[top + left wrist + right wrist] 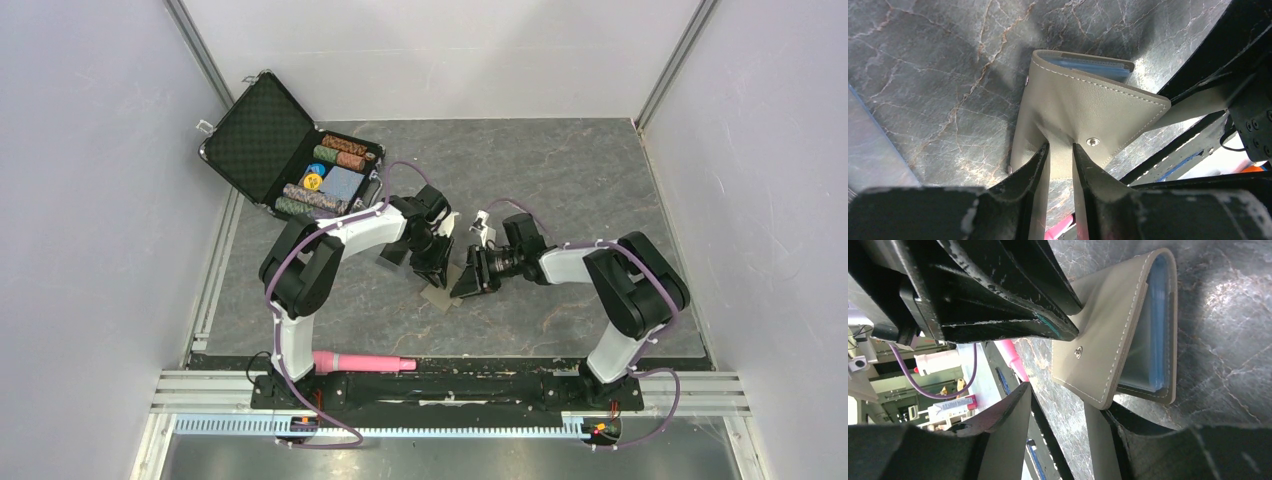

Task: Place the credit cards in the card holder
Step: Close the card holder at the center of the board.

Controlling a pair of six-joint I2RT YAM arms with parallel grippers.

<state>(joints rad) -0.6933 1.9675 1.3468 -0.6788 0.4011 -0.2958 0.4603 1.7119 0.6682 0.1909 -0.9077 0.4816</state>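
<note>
Card holder [1088,105], ajar on table [923,75], between both arms.
Pressed on cover by left gripper's slightly parted fingertips; right gripper [1055,425] spread just beside lower corner, holding nothing. Judged risks: holder slipping from under left fingertips, flap falling shut, finger snagging stitched edge. Credit cards unseen.

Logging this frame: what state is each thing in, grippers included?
card holder: partly open, top leaf lifted, blue lining showing.
left gripper: slightly open, fingertips resting on the card holder's flap.
right gripper: open, jaws apart beside the card holder's edge, holding nothing.
poker chip case: lid open.
pink cylinder: lying flat.
</note>
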